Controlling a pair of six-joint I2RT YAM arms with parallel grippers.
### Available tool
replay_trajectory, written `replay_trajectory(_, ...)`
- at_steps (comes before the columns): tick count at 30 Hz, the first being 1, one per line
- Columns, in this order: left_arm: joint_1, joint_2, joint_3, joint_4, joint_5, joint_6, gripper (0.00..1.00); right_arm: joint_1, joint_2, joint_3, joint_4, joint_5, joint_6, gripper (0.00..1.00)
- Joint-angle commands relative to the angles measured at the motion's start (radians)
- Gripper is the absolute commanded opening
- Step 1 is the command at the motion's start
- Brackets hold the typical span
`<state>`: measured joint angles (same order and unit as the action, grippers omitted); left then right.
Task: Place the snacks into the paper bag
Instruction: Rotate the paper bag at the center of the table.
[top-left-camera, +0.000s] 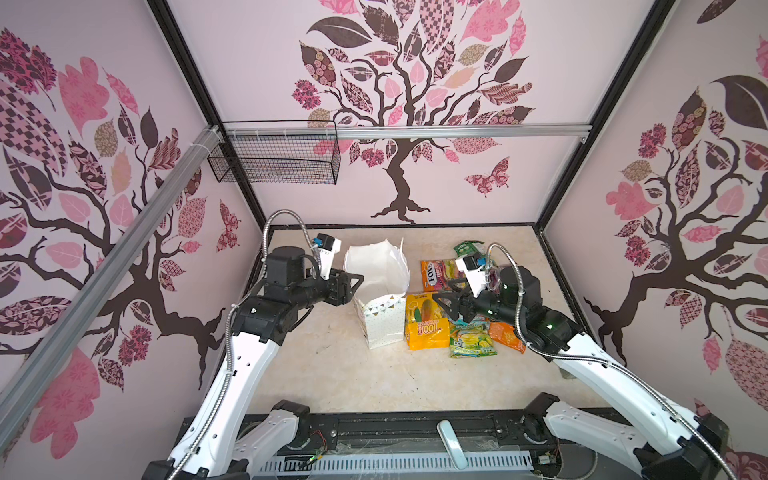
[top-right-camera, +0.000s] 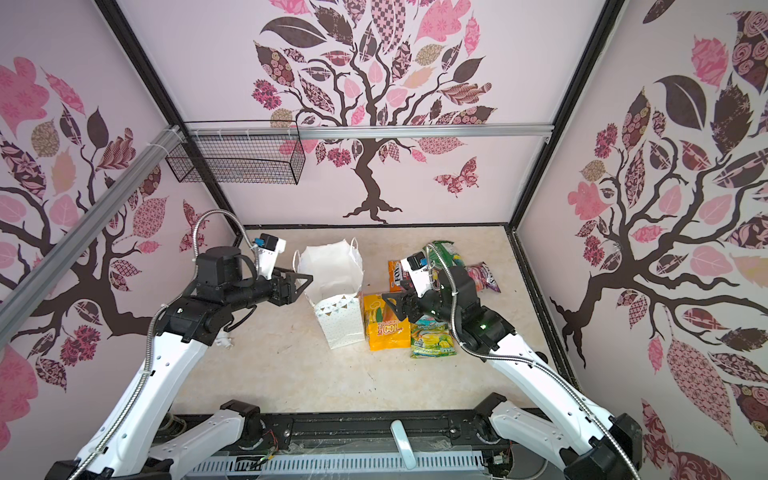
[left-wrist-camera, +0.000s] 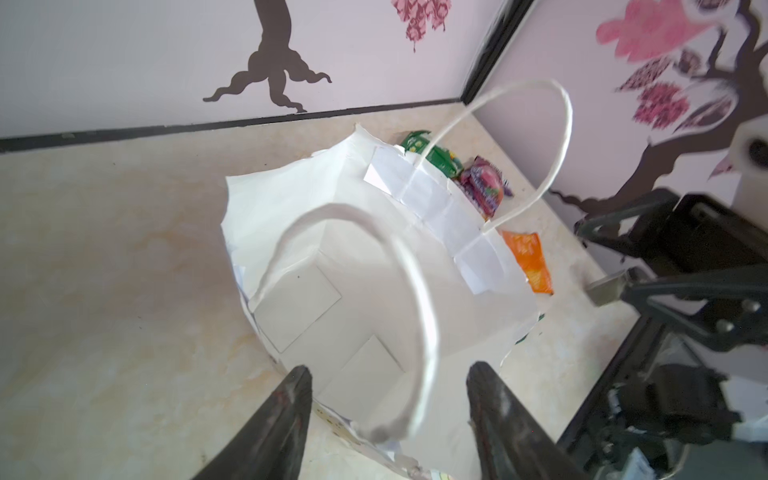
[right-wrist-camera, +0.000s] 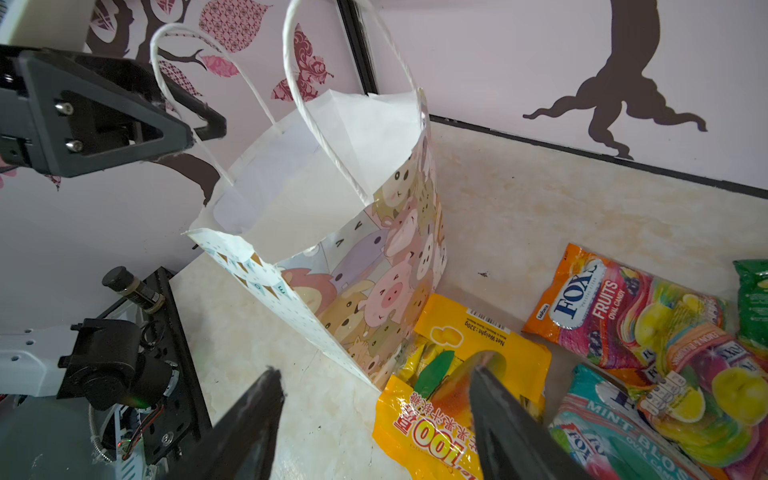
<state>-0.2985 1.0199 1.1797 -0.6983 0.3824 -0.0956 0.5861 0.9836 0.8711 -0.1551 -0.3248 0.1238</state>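
While left gripper (left-wrist-camera: 390, 368) straddles bag (left-wrist-camera: 365, 249) handle (left-wrist-camera: 428, 324), jaws apart, right gripper (right-wrist-camera: 374, 365) hangs spread, empty; yellow pouch (right-wrist-camera: 453, 332) beneath one finger (right-wrist-camera: 503, 415), long axis across jaw line; right arm nearer.

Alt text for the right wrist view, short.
An open paper bag stands upright on the table, cartoon animals on its side. The open right gripper hovers by a yellow pouch at the bag's base; more snacks lie beside it, and the left gripper sits near the bag's top.
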Motion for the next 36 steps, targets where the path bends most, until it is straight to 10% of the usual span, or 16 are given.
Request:
replay_trajectory(1, -0.027, 0.024, 0.072, -0.013, -0.202, 0.051, 0.46, -0.001, -0.009, 0.002, -0.004, 0.026, -0.006, 0.73)
replay_trajectory(12, -0.025, 0.108, 0.142, -0.010, -0.361, 0.082, 0.00, -0.002, -0.028, -0.032, -0.025, 0.087, 0.004, 0.70)
replay_trajectory(25, -0.018, 0.052, 0.045, 0.066, -0.399, 0.102, 0.01, -0.002, 0.086, -0.040, -0.133, 0.257, 0.034, 0.74)
replay_trajectory(36, 0.021, 0.010, -0.017, 0.097, -0.354, 0.074, 0.24, -0.007, 0.226, -0.087, -0.100, 0.271, 0.094, 0.76)
